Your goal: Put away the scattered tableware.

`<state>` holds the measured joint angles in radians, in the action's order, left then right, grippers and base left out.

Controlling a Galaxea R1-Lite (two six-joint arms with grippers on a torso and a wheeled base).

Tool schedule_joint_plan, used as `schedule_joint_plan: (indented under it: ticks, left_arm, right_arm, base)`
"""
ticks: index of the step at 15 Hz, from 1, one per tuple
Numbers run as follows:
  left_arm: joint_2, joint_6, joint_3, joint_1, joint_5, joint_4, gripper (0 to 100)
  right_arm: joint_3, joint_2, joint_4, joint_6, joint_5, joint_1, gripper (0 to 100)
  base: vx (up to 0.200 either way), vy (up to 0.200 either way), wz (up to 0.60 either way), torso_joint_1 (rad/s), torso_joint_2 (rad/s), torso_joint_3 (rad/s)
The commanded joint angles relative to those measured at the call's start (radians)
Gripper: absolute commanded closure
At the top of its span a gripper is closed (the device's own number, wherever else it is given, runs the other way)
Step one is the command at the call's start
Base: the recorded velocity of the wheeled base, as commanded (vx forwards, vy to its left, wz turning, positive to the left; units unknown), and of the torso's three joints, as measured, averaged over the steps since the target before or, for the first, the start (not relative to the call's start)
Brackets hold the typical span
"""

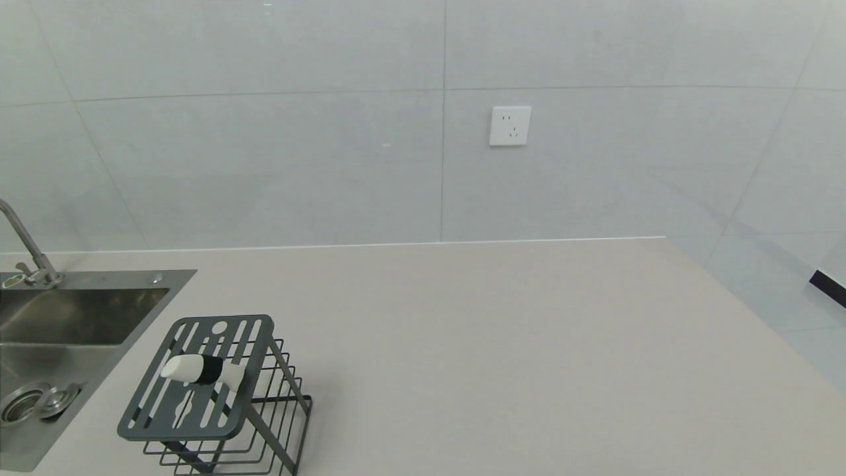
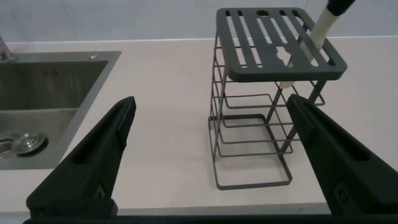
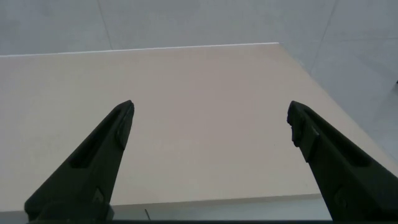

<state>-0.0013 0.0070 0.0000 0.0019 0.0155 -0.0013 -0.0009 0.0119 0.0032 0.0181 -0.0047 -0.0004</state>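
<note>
A dark wire rack with a slotted top stands on the counter near the sink. A utensil with a white and black handle sticks up through one slot; its handle leans out of the rack's top in the left wrist view. My left gripper is open, back from the rack at the counter's near edge, with nothing between its fingers. My right gripper is open over bare counter, holding nothing.
A steel sink with a drain and a faucet lies left of the rack. The beige counter ends at a tiled wall with a socket. Its right edge drops to the floor.
</note>
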Motion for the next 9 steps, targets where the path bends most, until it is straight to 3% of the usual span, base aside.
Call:
schedule_joint_plan:
  ticks: [1, 9]
  left_arm:
    - [0.001, 0.001, 0.0, 0.0, 0.0, 0.0, 0]
    - [0.001, 0.001, 0.0, 0.0, 0.0, 0.0, 0]
  right_arm:
    - [-0.001, 0.0, 0.0, 0.0, 0.0, -0.001, 0]
    - [-0.001, 0.0, 0.0, 0.0, 0.0, -0.001, 0]
  base:
    - [0.0, 0.0, 0.0, 0.0, 0.0, 0.0]
    - [0.0, 0.0, 0.0, 0.0, 0.0, 0.0]
